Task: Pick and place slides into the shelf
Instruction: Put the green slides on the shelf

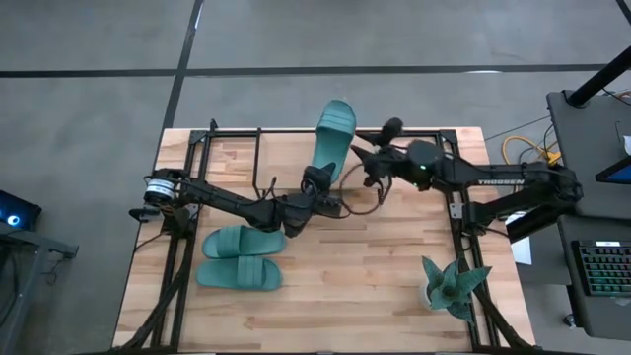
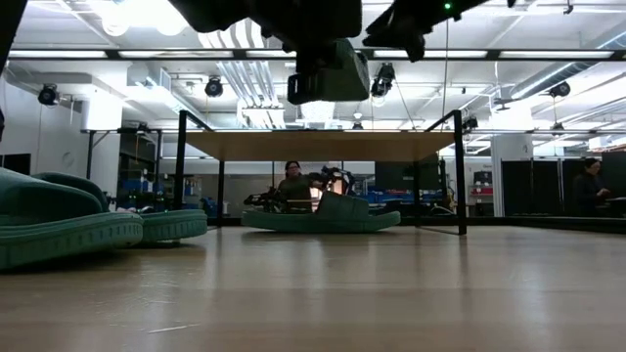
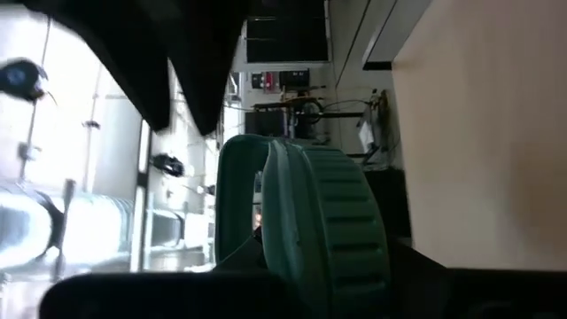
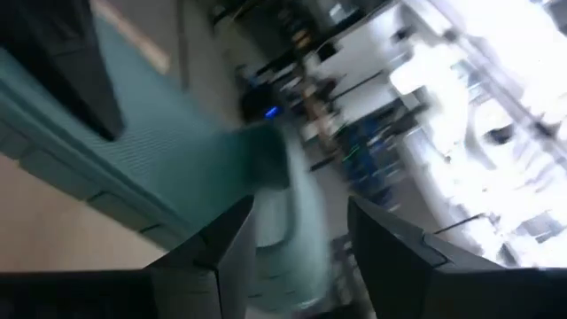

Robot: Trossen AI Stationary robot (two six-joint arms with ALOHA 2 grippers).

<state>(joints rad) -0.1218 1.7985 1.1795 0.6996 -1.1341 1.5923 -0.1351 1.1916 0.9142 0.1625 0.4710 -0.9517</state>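
Left gripper [image 1: 317,182] at frame centre, jaws clamped on slide [image 1: 332,138] lifted near shelf [image 2: 323,146]. Right gripper [image 1: 367,168] beside it, jaws apart, apparently empty. One slide [image 2: 323,215] under shelf; two slides [image 1: 240,256] lower left wait.

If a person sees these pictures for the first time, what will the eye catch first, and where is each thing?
First, the teal slide lifted at the table's far edge, gripped at its near end by the left gripper, toe pointing past the edge. The right gripper is beside it, jaws open. Two more slides lie side by side on the near left, and a spiky teal plant stands near right.
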